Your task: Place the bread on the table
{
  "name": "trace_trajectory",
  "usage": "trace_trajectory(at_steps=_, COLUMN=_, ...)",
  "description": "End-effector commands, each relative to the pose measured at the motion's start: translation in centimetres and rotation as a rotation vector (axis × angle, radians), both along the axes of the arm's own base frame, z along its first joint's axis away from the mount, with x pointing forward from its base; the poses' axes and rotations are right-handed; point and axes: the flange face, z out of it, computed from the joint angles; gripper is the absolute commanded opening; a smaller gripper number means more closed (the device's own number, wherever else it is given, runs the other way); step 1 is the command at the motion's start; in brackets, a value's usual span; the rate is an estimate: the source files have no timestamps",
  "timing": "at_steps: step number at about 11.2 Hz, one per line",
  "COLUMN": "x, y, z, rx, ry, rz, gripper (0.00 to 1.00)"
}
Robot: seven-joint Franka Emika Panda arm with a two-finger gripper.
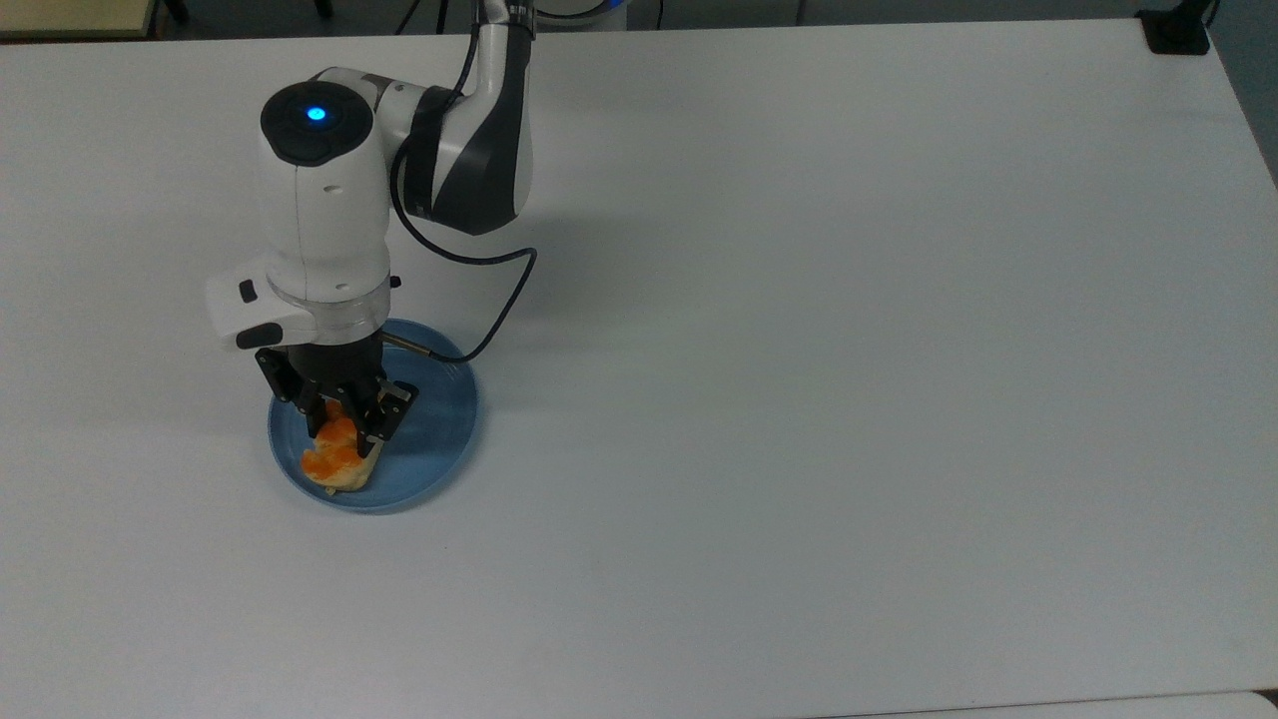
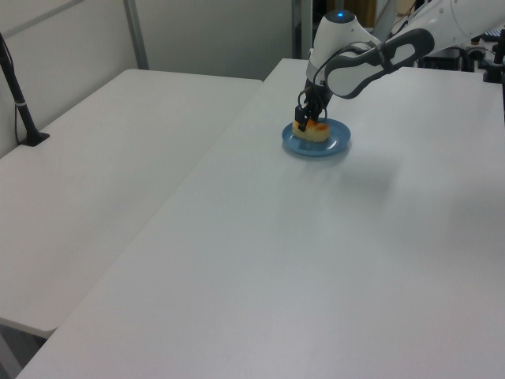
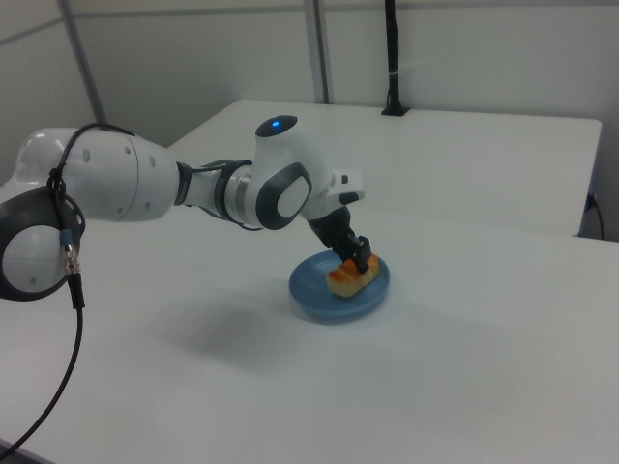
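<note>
Near edge of the table point(image 1: 799, 449) along the bottom of the top view, with a wide bare stretch of white top between that edge and the blue plate point(image 1: 439, 439). More bare white across the whole of the top view's right, out to the far corner where a small black mount point(image 1: 1176, 30) sits. Less room on the top view's left, though the plate lies well inside the edge there too. In the left view, a narrow seam beside the plate's table, then a second white table point(image 2: 102, 181) on the left view's left, with a black post point(image 2: 20, 99) standing near its outer edge.

On the plate, toward its side at the top view's left: the bread point(image 1: 334, 467), pale with orange glazed patches, near end close to the plate's rim. Seems to rest on the plate in the right view point(image 3: 350, 277), but cannot tell for sure whether fully down or slightly raised.

Directly over the bread's far half: the gripper point(image 1: 341, 424), pointing down, jaws narrowed to the width of the roll, one finger on each long side, clamped onto it. Same grasp in the left view point(image 2: 308, 118).

Behind the gripper, the white arm point(image 1: 329, 200), a blue light on top, and a dark cable point(image 1: 499, 300) looping over the plate's far rim.
</note>
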Motion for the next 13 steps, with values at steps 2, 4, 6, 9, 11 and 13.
trace_trajectory(at_steps=2, x=-0.3, y=3.3, z=6.0, rx=0.054, ry=-0.076, rz=-0.047, gripper=0.09)
trace_trajectory(at_steps=4, x=-0.9, y=8.0, z=8.7, rx=0.110, ry=-0.044, rz=-0.036, gripper=0.09)
trace_trajectory(at_steps=6, x=-1.3, y=15.8, z=8.5, rx=0.147, ry=0.009, rz=0.017, gripper=0.11)
trace_trajectory(at_steps=9, x=-2.0, y=25.5, z=5.4, rx=0.145, ry=0.042, rz=0.073, gripper=0.15)
trace_trajectory(at_steps=11, x=-2.6, y=27.4, z=3.3, rx=0.112, ry=0.070, rz=0.095, gripper=0.27)
trace_trajectory(at_steps=13, x=-2.6, y=27.3, z=2.3, rx=0.068, ry=0.083, rz=0.108, gripper=1.00)
